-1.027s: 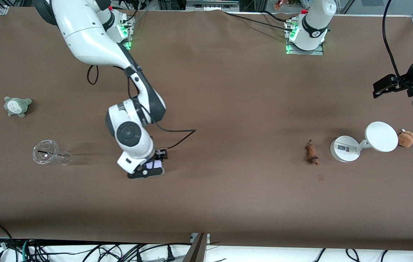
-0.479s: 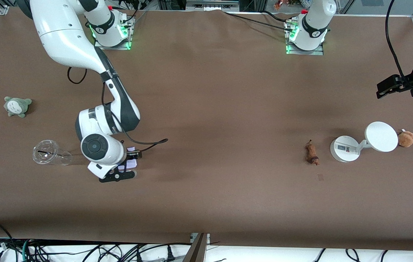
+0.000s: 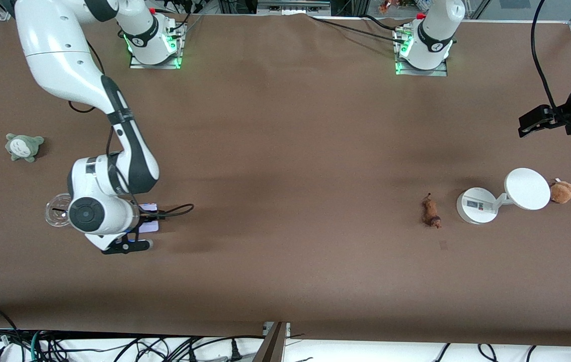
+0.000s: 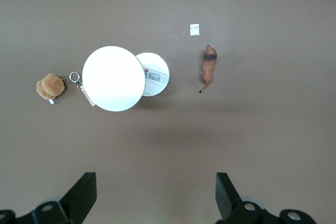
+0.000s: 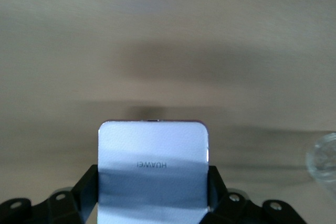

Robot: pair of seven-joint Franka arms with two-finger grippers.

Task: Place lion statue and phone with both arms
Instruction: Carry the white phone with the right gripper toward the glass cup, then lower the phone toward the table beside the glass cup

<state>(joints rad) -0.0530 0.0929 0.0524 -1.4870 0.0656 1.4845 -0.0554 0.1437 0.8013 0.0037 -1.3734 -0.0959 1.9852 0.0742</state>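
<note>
Carried toward the right arm's end of the table since the earlier frames, the phone point(image 3: 148, 224) rides clamped between the fingers of the right gripper point(image 3: 137, 229), now over the cloth just beside the clear cup point(image 3: 57, 210); its placing seems unfinished; the lion statue point(image 3: 431, 211) lies untouched near the white stand point(image 3: 476, 205) and brown plush point(image 3: 562, 191); the left gripper point(image 4: 155, 198) hovers above them, fingers spread apart, holding nothing; that half of the task appears not yet begun
</note>
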